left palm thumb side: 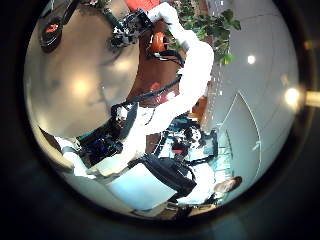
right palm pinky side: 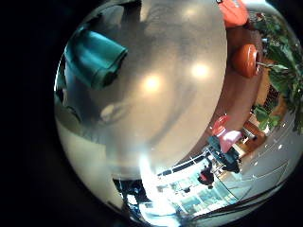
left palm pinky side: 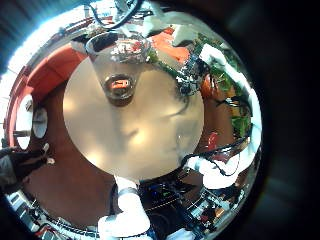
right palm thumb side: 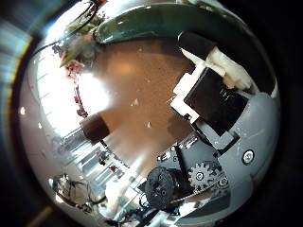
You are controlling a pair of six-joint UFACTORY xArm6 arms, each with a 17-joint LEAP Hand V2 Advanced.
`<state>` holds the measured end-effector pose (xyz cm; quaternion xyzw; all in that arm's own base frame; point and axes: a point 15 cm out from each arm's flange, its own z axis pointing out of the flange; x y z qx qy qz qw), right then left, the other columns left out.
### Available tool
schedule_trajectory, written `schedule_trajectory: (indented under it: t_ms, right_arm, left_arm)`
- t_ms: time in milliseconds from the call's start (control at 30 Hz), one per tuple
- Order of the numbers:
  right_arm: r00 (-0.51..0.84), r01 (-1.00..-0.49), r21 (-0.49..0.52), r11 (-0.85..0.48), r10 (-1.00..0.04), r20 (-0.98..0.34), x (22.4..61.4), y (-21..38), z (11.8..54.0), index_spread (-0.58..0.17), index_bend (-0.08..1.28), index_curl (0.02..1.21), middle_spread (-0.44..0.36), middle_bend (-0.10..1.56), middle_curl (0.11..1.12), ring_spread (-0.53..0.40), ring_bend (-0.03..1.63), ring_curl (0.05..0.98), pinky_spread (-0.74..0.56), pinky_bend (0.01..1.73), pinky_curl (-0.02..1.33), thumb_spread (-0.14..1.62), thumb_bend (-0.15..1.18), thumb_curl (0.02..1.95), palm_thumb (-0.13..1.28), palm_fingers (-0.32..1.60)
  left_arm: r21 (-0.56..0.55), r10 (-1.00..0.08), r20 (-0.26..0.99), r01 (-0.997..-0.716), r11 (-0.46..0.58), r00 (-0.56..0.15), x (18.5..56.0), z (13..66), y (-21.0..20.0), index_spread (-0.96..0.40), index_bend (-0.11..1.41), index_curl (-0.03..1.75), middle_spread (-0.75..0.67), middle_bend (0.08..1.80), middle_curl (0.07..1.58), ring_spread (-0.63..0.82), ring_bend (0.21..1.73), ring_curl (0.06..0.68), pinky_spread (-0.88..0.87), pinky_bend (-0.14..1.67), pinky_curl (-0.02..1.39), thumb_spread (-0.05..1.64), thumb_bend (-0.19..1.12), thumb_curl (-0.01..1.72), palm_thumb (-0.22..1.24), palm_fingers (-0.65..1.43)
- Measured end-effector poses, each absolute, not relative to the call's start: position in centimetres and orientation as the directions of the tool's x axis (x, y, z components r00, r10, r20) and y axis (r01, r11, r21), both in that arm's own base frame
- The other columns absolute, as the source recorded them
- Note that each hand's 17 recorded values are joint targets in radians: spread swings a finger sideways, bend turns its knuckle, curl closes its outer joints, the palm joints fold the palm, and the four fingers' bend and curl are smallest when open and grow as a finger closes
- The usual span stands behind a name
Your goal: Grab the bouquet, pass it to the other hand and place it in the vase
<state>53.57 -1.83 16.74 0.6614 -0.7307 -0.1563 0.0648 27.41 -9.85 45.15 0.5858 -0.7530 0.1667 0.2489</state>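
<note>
The right hand (left palm pinky side: 188, 72) is hanging over the far edge of the round table (left palm pinky side: 130, 140), and I cannot tell whether its fingers are wrapping anything or standing loose. In its thumb-side palm view a long, smooth band is running right across, close to the palm. I am taking that for the bouquet (right palm thumb side: 161, 19), its stalks bundled together and a small ragged cluster, perhaps the blooms, showing at one end, though it is too blurred to be sure.

If so, it is looking light and springy: the stalks stiff enough to hold a line, the heads soft and easily crushed. The place to take hold is looking like mid-stalk, leaving the lower end free for the other hand.

The left hand (left palm thumb side: 105, 145) is waiting high over the table, its grip unreadable too. The vase (left palm pinky side: 118, 65), clear-walled and upright, is standing well in from the table's edge, clear of the right hand.
</note>
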Motion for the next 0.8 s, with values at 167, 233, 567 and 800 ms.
schedule_trajectory:
  t_ms: [167, 233, 567, 800]
  right_arm:
    - [-0.121, -0.952, 0.296, 0.084, -0.986, -0.112, 54.0, -2.2, 16.9, -0.368, 0.92, 0.83, -0.213, 1.14, 0.75, -0.230, 1.29, 0.583, -0.31, 1.25, 0.51, 0.89, 0.01, 0.66, 1.03, 1.25]
    - [-0.122, -0.958, 0.273, 0.087, -0.986, -0.112, 54.4, -2.3, 17.6, -0.353, 0.98, 0.86, -0.209, 1.19, 0.78, -0.231, 1.33, 0.609, -0.29, 1.31, 0.55, 0.88, 0.03, 0.69, 1.08, 1.21]
    - [-0.105, -0.986, 0.140, 0.085, -0.985, -0.137, 55.0, -3.7, 24.9, -0.291, 1.11, 0.93, -0.171, 1.32, 0.85, -0.216, 1.43, 0.690, -0.21, 1.40, 0.67, 0.88, 0.09, 0.84, 1.19, 1.11]
    - [-0.045, -0.998, -0.024, 0.054, -0.963, -0.267, 55.2, -2.2, 33.0, -0.267, 1.14, 0.94, -0.155, 1.35, 0.85, -0.208, 1.45, 0.712, -0.18, 1.39, 0.73, 0.88, 0.10, 0.94, 1.18, 1.10]
  left_arm:
    - [0.039, -0.799, 0.570, -0.965, 0.258, -0.191, 27.4, 45.2, -9.9, 0.18, 0.19, 0.39, 0.41, 0.19, 0.34, 0.58, 0.46, 0.201, 0.53, 0.18, 0.25, 1.09, -0.02, 0.33, 0.41, 0.14]
    - [0.040, -0.800, 0.570, -0.965, 0.257, -0.189, 27.4, 45.2, -9.8, 0.18, 0.19, 0.39, 0.41, 0.19, 0.34, 0.58, 0.46, 0.201, 0.53, 0.18, 0.26, 1.09, -0.02, 0.33, 0.41, 0.14]
    - [0.034, -0.798, 0.570, -0.965, 0.260, -0.194, 27.4, 45.3, -9.8, 0.19, 0.19, 0.39, 0.41, 0.19, 0.34, 0.58, 0.46, 0.201, 0.53, 0.18, 0.26, 1.09, -0.02, 0.33, 0.41, 0.14]
    - [0.031, -0.798, 0.570, -0.965, 0.260, -0.196, 27.3, 45.5, -9.8, 0.19, 0.19, 0.39, 0.41, 0.19, 0.34, 0.58, 0.46, 0.201, 0.53, 0.18, 0.26, 1.09, -0.02, 0.33, 0.41, 0.14]
